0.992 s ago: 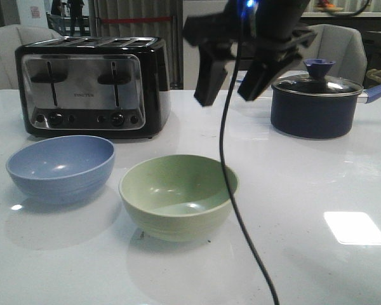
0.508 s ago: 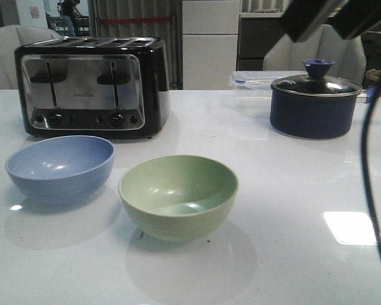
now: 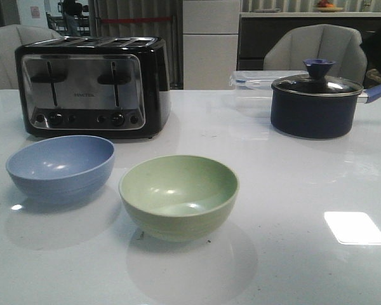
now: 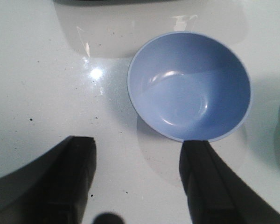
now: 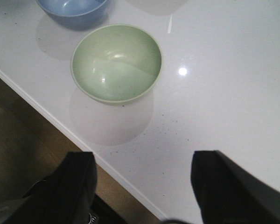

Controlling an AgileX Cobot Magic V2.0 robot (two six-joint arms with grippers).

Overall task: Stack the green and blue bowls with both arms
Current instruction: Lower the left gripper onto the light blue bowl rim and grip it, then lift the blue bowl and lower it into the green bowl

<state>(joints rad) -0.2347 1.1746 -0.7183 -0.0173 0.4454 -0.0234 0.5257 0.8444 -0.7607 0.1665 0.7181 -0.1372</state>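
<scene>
Landmark: toaster [image 3: 93, 86], black and chrome, at the back of the white worktop [image 3: 292, 190].

Blue bowl [image 3: 60, 166] sits just in front of the toaster, upright, nothing in it. Green bowl [image 3: 178, 196] is near the blue one, on the side away from the toaster's front and closer to the camera; upright, also nothing in it. The two bowls are apart, not touching, not stacked.

Well off to the side of the toaster, at about the same depth: dark navy pot [image 3: 315, 104] with a glass lid [image 3: 317, 83] on, blue knob on top, blue handle sticking out to the frame edge. Contents can't be seen. Clear plastic box [image 3: 254, 81] with its lid on sits just behind and beside the pot; looks to hold nothing, hard to be sure.

Nothing stands between the two bowls, or between them and the worktop's front edge.

Neither arm shows in the front view. Left gripper [image 4: 137, 179] hangs above the worktop beside the blue bowl, fingers partly open, holding nothing; one fingertip overlaps the bowl's rim in the left wrist view. Right gripper [image 5: 143, 179] is over the worktop's front edge, well clear of the green bowl, fingers spread wide, holding nothing.
</scene>
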